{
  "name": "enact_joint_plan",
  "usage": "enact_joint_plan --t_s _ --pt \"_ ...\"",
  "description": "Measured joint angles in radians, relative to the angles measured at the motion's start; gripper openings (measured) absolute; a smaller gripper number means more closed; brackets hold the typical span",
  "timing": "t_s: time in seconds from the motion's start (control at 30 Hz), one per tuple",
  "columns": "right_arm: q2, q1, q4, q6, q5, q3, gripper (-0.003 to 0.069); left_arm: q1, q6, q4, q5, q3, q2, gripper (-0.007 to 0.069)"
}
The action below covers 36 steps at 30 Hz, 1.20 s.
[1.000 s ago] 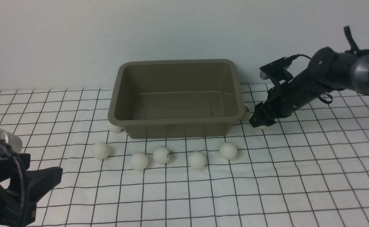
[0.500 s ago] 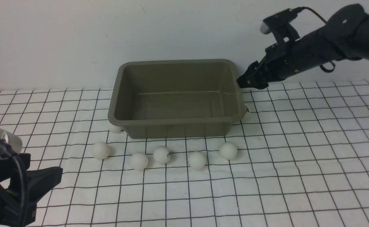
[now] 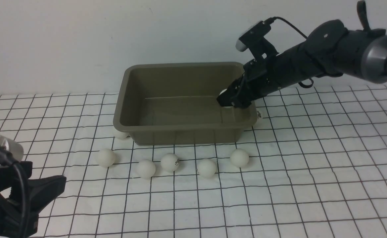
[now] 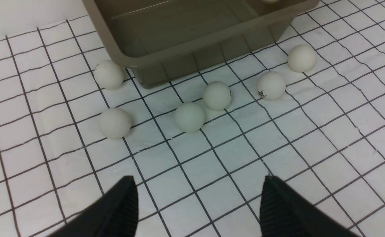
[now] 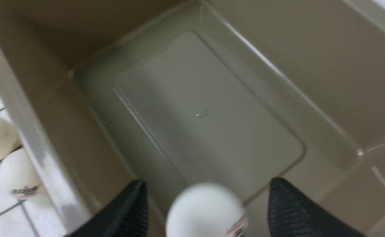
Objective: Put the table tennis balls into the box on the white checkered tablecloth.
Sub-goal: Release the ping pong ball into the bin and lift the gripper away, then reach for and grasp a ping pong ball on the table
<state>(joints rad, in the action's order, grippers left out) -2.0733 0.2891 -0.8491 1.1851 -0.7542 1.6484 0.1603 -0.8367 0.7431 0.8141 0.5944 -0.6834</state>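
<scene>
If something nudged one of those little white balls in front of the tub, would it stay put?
Probably not: the balls are round, so one would likely roll. The slightly wrinkled tablecloth might slow it. Being small beside the box, they are probably light and easy to knock away.

A row of table tennis balls (image 3: 170,162) is lying along the box's (image 3: 183,136) near wall, crowding low approaches there. The right arm (image 3: 296,67) is stretching over its right rim. The near tablecloth (image 3: 279,201) is lying open.
</scene>
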Motion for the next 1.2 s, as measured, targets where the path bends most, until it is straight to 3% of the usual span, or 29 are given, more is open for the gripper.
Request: enact_joint_plan --t_s 0.17,0.3,0.47,0.9,1.2 --pt "0.018 -0.091 0.046 0.02 0.006 0.0 0.0473 0.0 0.0 0.0 0.001 0.0 0.0 0.045" --pt "0.021 -0.19 0.051 0.117 -0.096 0.0 0.0437 0.0 0.0 0.0 0.001 0.0 0.0 0.045" --pt "0.019 -0.267 -0.038 0.241 -0.227 0.0 0.0414 0.0 0.0 0.0 0.001 0.0 0.0 0.045" --pt "-0.094 -0.288 -0.148 0.604 -0.294 0.0 0.0411 0.0 -0.003 0.001 0.001 0.0 0.0 0.045" --pt "-0.169 -0.275 -0.2 0.625 -0.256 0.0 0.0411 0.0 -0.004 0.001 0.001 0.0 0.0 0.045"
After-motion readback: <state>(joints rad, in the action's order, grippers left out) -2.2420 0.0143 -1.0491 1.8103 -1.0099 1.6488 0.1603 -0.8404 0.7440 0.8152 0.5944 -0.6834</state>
